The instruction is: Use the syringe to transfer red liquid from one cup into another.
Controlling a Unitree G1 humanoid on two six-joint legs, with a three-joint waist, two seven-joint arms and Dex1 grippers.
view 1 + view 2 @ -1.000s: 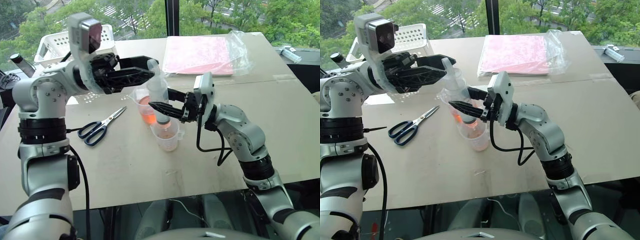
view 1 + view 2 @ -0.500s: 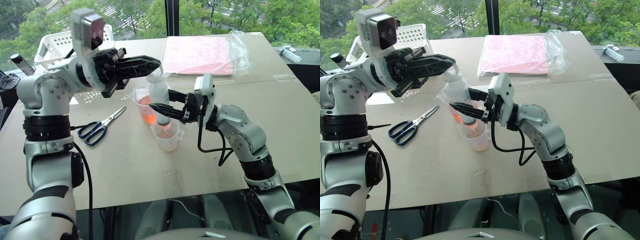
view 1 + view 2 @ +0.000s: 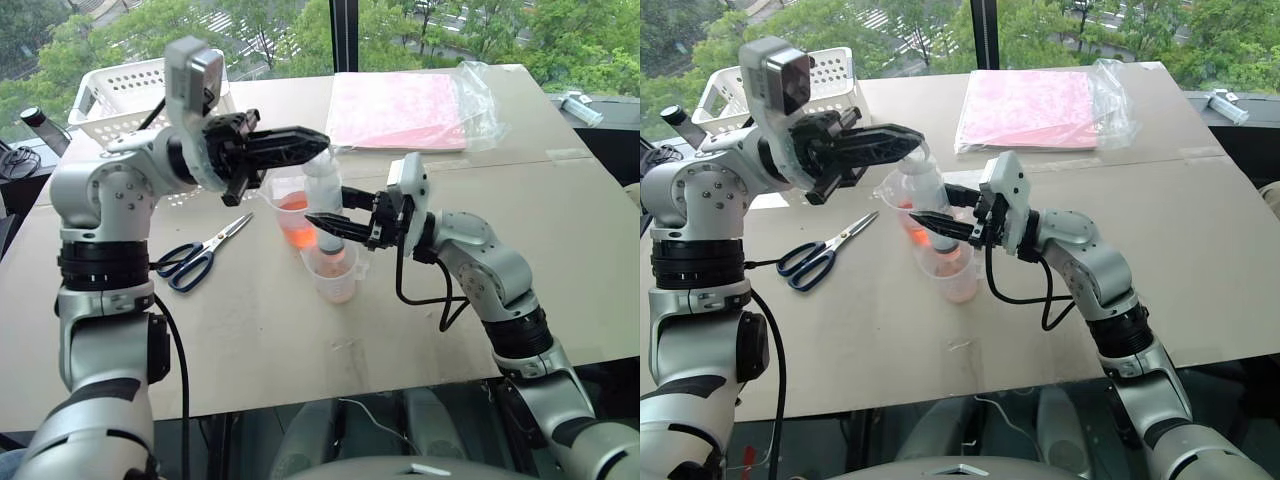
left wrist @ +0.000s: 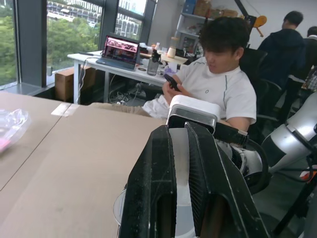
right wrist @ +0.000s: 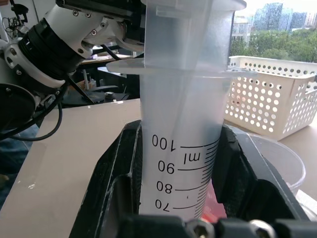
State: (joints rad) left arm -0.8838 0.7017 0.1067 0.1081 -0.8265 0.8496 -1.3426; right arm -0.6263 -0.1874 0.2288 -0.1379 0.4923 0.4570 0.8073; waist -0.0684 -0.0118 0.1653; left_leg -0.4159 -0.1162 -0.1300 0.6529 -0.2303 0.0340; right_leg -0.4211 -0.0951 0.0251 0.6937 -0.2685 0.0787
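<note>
Standing upright over the smaller measuring cup (image 3: 336, 272), the syringe (image 3: 325, 205) is the fixed mark for everything else on the brown surface (image 3: 560, 240). Its barrel is clamped between the two black fingers of the right tool (image 3: 322, 222), which reaches in level from the syringe's right side; in the right wrist view the fingers (image 5: 119, 168) press on both sides of the clear barrel at the printed graduation marks. The left tool (image 3: 318, 141) comes in from the syringe's left side and is closed at the very top of the syringe, where the white plunger end sits; its fingers lie nearly together, and whether they pinch the plunger head or merely press on it cannot be told. The syringe's narrow tip points down into the smaller measuring cup, which shows a little red liquid (image 3: 338, 282) low inside. Just behind the syringe stands the larger measuring cup (image 3: 285, 213), also holding orange-red liquid. Blue-handled scissors (image 3: 198, 254) lie flat to the left of the syringe, well apart from it. A white perforated basket (image 3: 118, 92) sits far behind and left of the syringe, and a pink sheet in a clear plastic bag (image 3: 405, 105) lies behind and to its right.
</note>
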